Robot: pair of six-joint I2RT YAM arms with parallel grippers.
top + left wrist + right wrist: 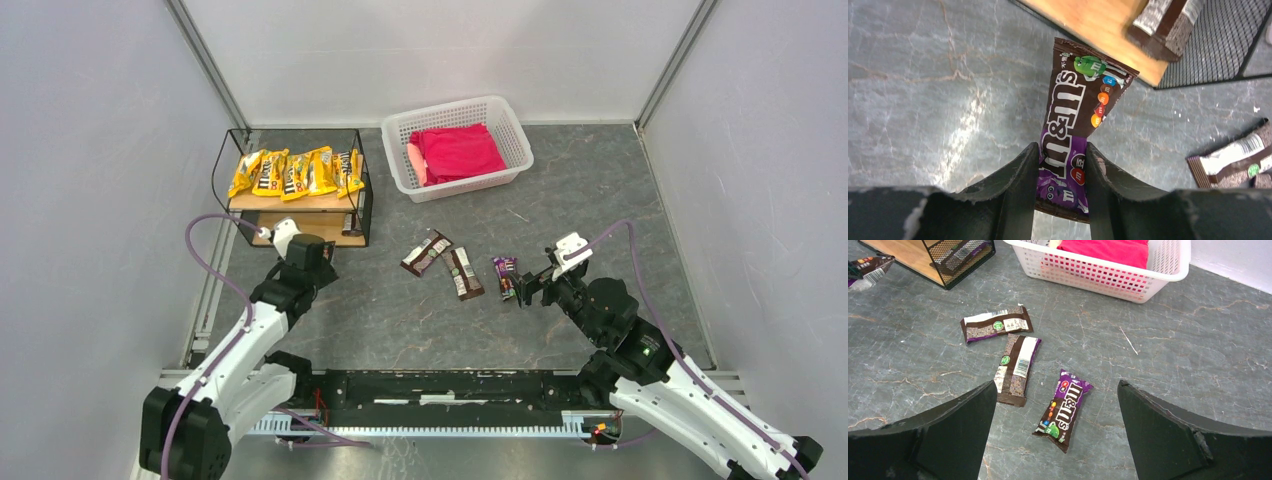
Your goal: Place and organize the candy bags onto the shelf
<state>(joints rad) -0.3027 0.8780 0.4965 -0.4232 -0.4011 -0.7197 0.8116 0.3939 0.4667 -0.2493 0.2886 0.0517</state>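
Observation:
The shelf (232,200) stands at the back left, with several yellow candy bags (297,172) on its top board and a dark bag (1163,25) on the lower board. My left gripper (1062,165) is shut on a brown and purple candy bag (1083,95) and holds it just in front of the lower board's edge. My right gripper (1057,384) is open above a purple candy bag (1064,409) lying flat on the table. Two more brown bags (996,323) (1015,369) lie face down to its left. In the top view the left gripper (300,250) hides its bag.
A white perforated basket (510,130) holding a red cloth (457,152) stands at the back, right of the shelf. Grey walls close in the table on three sides. The arms' black base rail (450,385) runs along the near edge.

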